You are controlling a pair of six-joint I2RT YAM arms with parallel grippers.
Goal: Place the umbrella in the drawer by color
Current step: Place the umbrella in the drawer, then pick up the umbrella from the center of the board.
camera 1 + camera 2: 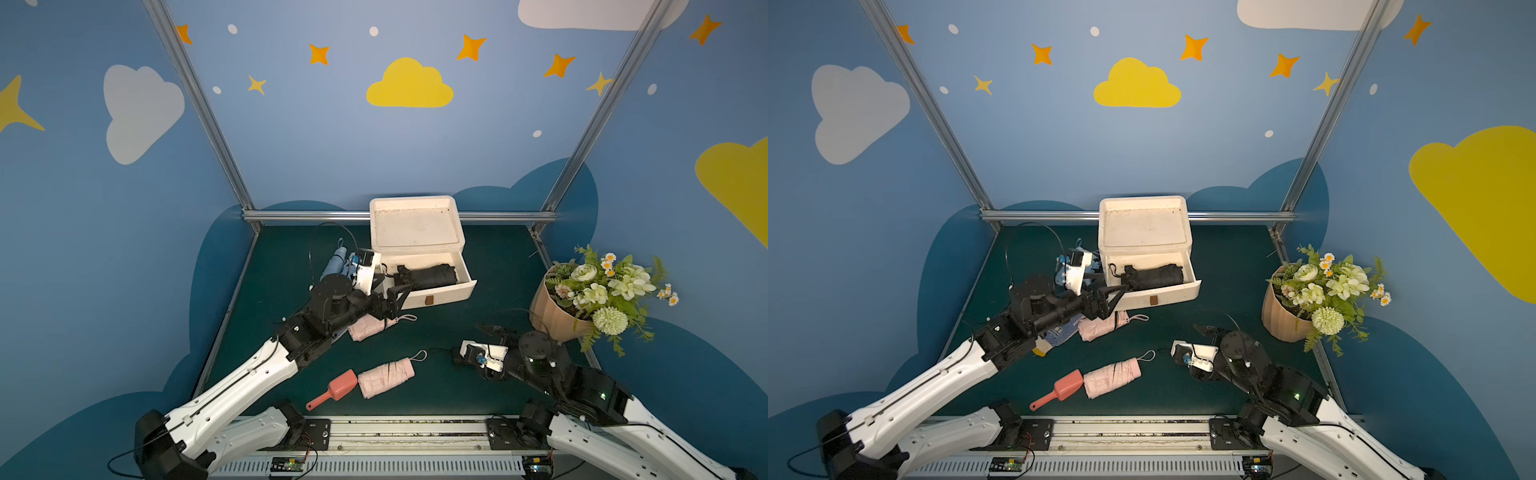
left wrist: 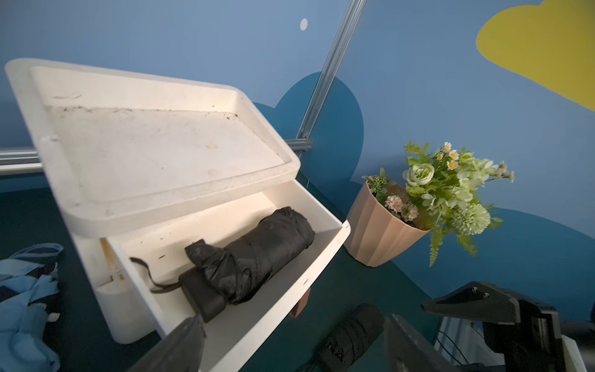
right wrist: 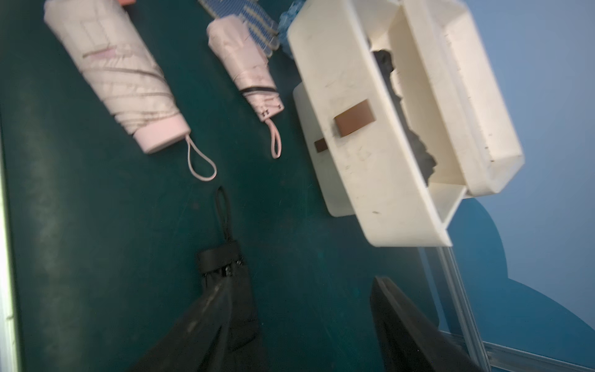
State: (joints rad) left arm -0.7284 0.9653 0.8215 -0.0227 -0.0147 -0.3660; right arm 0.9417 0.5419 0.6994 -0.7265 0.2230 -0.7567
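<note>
The drawer unit stands at the middle of the counter's far edge, and its upper drawer is pulled out toward the front edge. A folded black umbrella lies lengthwise inside that drawer, its strap trailing across the drawer floor. Both top views show it there.

The left gripper hangs just outside the drawer's front wall, at the end nearest the umbrella's handle. Its fingers are spread wide and hold nothing. The umbrella lies beyond the fingertips, apart from them.

A second black umbrella lies on the counter toward the right front, also seen from the left wrist. The right gripper is low over it with its fingers apart. One finger overlaps the umbrella's body, and I cannot tell whether it touches. Bare counter shows in the gap up to the other finger.

Two pink umbrellas lie on the counter, one near the front edge beside a red scoop. The other is just in front of the drawer, partly under the left arm. A blue umbrella lies to the left of the unit. A flower pot stands at the right edge.
</note>
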